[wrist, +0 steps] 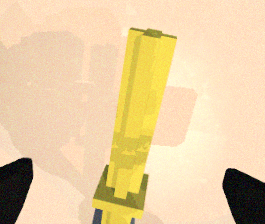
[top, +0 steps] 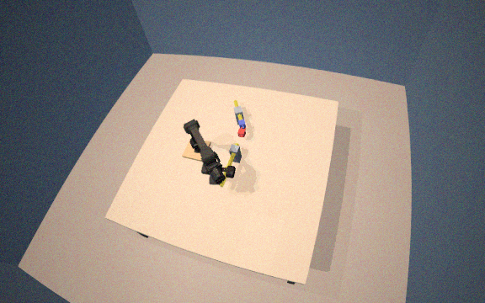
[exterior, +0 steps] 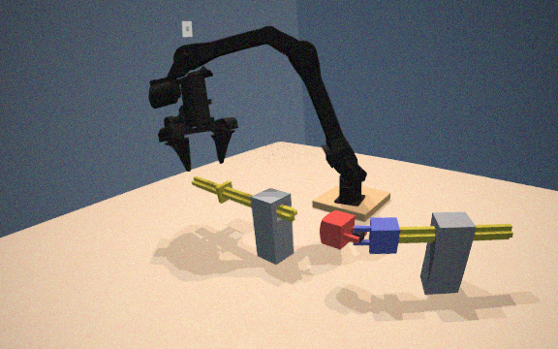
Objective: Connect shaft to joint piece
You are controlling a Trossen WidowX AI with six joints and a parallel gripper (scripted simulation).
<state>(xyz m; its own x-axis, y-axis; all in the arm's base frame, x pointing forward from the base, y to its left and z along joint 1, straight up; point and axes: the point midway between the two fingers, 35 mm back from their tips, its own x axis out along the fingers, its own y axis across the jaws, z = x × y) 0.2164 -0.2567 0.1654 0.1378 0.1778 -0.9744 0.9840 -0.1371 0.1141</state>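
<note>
My gripper [exterior: 204, 163] [top: 224, 173] [wrist: 131, 173] is open and empty. It hangs a little above the outer end of the sliding yellow shaft [exterior: 240, 196] [top: 232, 158] [wrist: 143, 116], with one finger on each side and neither touching it. The shaft has a small collar [exterior: 224, 190] [wrist: 120, 196] and runs through a grey block [exterior: 271, 228] [top: 235, 150]. The red joint piece [exterior: 336, 229] [top: 242, 132] hangs on a blue hinge piece [exterior: 385, 236] [top: 242, 124] at the end of the fixed yellow shaft [exterior: 492, 233] in the second grey block [exterior: 446, 254] [top: 238, 111]. A gap lies between the red piece and the sliding shaft's tip.
The arm's tan base plate [exterior: 373, 201] [top: 189, 152] sits behind the two blocks on the beige table top [exterior: 114, 291] [top: 226, 227]. The arm arches over from there to the sliding shaft's outer end.
</note>
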